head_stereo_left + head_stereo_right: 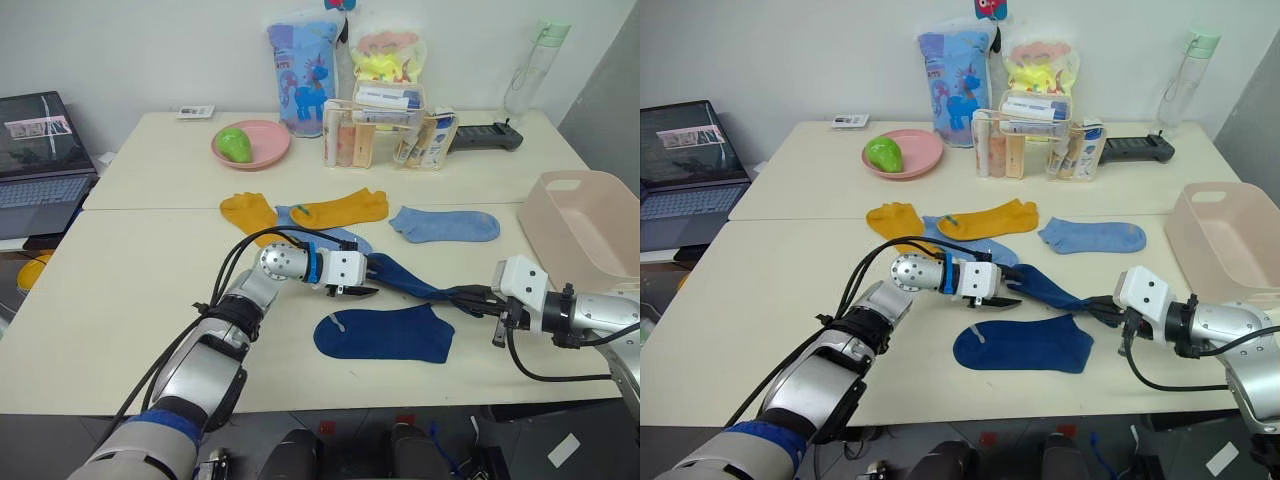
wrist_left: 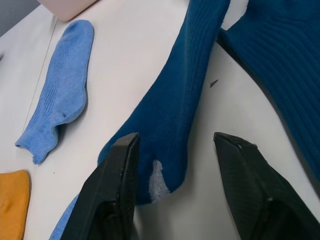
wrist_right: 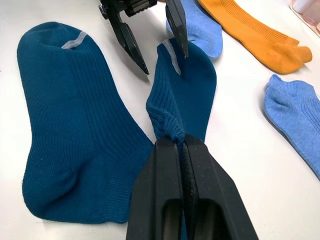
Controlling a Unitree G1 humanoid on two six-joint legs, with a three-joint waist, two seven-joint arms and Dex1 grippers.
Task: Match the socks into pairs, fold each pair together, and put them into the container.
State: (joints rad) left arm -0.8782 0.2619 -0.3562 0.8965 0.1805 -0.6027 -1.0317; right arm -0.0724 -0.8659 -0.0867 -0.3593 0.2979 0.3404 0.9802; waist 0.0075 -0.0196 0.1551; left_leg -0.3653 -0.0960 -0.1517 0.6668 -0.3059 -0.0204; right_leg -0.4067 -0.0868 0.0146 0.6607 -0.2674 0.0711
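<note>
A: Nearest item?
B: Flat navy sock (image 1: pixel 385 334), ribbed knit, grey stripe at the toe, lying at the near edge of the table (image 1: pixel 120 300).

A: Grippers?
B: Right gripper (image 3: pixel 181 142) pressed together, pinching one end of the second navy sock (image 1: pixel 405 278). Left gripper (image 2: pixel 175 142) spread, fingers straddling that sock's toe end, not closed on it.

A: Progress?
B: Early, I judge. No pair folded. Pink-beige bin (image 1: pixel 585 225), smooth plastic with rounded corners, sits at the far right and looks empty. Two mustard socks (image 1: pixel 340 208) and one light blue sock (image 1: pixel 445 224) lie farther back; a second blue sock (image 1: pixel 335 236) is partly under the mustard ones.
</note>
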